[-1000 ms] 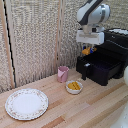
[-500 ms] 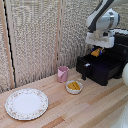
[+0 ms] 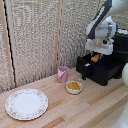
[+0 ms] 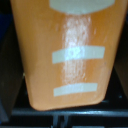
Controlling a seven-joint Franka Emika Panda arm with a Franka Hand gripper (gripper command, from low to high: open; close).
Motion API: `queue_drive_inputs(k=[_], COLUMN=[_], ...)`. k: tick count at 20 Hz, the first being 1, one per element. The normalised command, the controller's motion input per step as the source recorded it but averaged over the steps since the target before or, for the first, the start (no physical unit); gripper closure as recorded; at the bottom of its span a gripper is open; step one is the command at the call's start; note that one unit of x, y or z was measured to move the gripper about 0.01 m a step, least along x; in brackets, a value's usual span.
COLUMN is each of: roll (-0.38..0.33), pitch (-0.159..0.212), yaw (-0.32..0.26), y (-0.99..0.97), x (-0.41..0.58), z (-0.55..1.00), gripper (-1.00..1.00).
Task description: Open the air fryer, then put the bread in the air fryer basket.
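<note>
Bread (image 3: 95, 58) lower over basket (image 3: 102, 69), unlabelled.

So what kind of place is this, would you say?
Probably a mock kitchen counter in a robot lab: a black air fryer, a floral plate and pink cup sit on a wooden table, with curtain backdrop.

Pink cup (image 3: 62, 74) upright on wooden table (image 3: 85, 107), near woven reed backdrop (image 3: 40, 35). Small white bowl (image 3: 74, 87) just beside cup, nearer camera and toward exterior view's right; yellow-orange chunks (image 3: 74, 85) piled inside. Round floral-rimmed plate (image 3: 26, 103) flat on table at exterior view's left, well apart from cup and bowl. Backdrop split into vertical panels, spans wall behind table.
</note>
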Motion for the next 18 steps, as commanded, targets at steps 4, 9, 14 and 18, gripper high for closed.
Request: queue_drive_inputs(k=[4,9,14,18], roll=[-0.003,-0.002,0.0,0.0], pitch=[-0.048,0.01,0.018,-0.016], yaw=[0.059,0.076,0.014,-0.095], y=[-0.49,-0.2,0.0,0.0], x=[0.214,0.126,0.047,0.0], z=[-0.14,-0.17,-0.27,-0.11], gripper=[1.0,1.0,1.0,-1.0])
